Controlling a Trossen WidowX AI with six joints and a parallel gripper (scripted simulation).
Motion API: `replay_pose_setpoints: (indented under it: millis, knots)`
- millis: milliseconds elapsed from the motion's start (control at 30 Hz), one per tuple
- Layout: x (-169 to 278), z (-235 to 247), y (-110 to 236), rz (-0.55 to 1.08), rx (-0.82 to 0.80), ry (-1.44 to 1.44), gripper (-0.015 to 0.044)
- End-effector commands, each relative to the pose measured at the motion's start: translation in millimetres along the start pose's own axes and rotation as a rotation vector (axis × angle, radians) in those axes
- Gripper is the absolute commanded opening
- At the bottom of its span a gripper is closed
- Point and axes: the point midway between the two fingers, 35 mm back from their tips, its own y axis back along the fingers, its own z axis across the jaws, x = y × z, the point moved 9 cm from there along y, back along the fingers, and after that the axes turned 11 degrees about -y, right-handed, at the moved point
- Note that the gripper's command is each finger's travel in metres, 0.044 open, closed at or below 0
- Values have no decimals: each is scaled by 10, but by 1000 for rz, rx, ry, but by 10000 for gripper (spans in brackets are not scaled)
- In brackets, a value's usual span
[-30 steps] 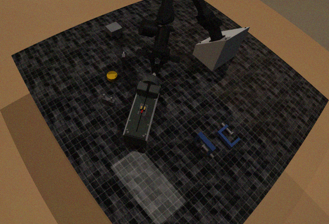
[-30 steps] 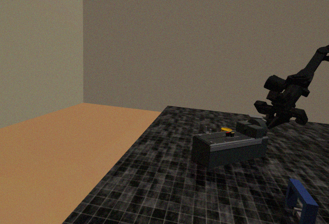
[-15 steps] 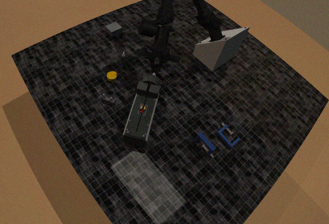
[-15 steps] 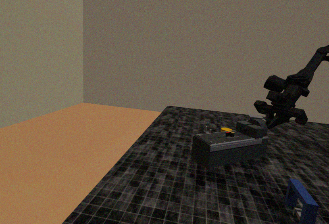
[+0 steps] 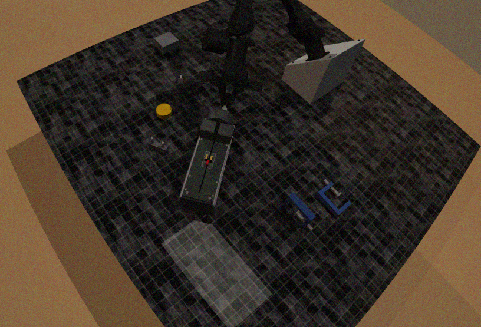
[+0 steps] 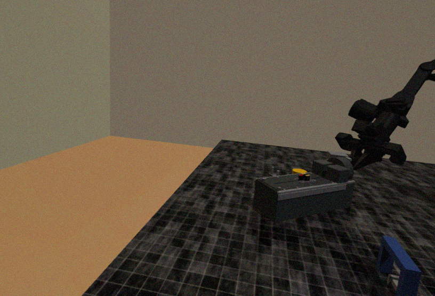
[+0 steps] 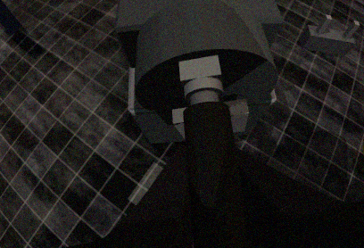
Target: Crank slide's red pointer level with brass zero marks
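The dark machine (image 5: 195,183) (image 6: 312,203) has a long slotted deck and a rounded hood (image 7: 196,24) at its crank end. The red pointer (image 5: 207,162) (image 6: 300,175) is in the slot by the brass zero marks (image 5: 211,158) (image 6: 307,177). In the top view it shows slightly off their line, toward the deck end away from the crank. My gripper (image 5: 226,103) (image 6: 354,165) (image 7: 208,153) is shut on the crank handle (image 7: 203,88) (image 5: 224,108), just outside the hood. The fingers hide most of the handle.
A yellow disc (image 5: 163,110) (image 6: 298,171) and a small pegged block (image 5: 158,145) (image 7: 330,39) lie beside the machine. Two blue frames (image 5: 302,207) (image 5: 329,202), a pale rectangular patch (image 5: 217,273), a grey block (image 5: 166,40) and the arm's pale wedge-shaped base (image 5: 310,79) stand around it.
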Motion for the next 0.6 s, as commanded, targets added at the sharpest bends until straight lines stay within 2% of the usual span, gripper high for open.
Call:
replay_pose_setpoints:
  millis: [0, 567]
  knots:
    - [-20, -66, 15, -9, 23, -3, 0]
    - [-21, -82, 13, -9, 23, -3, 0]
